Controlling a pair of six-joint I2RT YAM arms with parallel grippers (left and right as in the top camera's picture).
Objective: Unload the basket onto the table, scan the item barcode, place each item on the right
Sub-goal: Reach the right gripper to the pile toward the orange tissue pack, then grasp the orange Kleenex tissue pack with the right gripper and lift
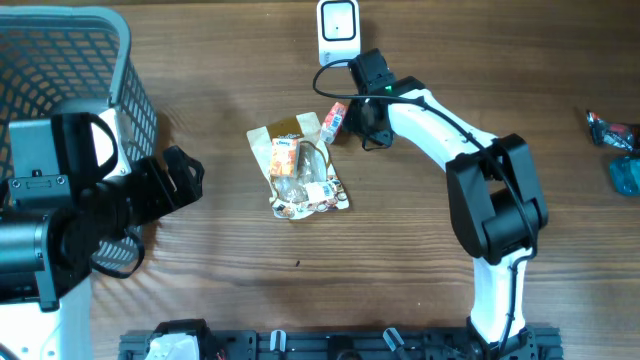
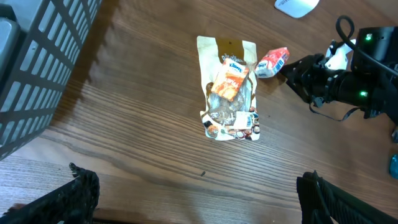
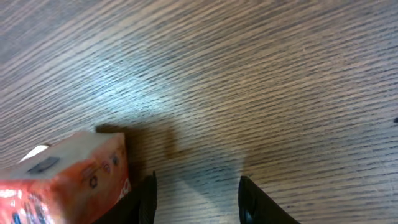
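Note:
A small red-and-white packet (image 1: 334, 121) (image 2: 272, 62) lies on the wooden table just below the white barcode scanner (image 1: 338, 22). My right gripper (image 1: 352, 122) (image 3: 198, 180) is low over the table beside it. Its fingers stand apart with only bare wood between them, and the packet (image 3: 62, 180) sits just outside the left finger. A brown snack pouch (image 1: 298, 165) (image 2: 230, 90) with an orange packet on it lies left of centre. My left gripper (image 2: 194, 173) hovers wide open and empty near the basket, well short of the pouch.
A grey plastic basket (image 1: 60, 50) (image 2: 31, 74) stands at the far left. A red wrapped item (image 1: 612, 130) and a teal item (image 1: 626, 175) lie at the right edge. The scanner's corner (image 2: 297, 6) shows at the top of the left wrist view.

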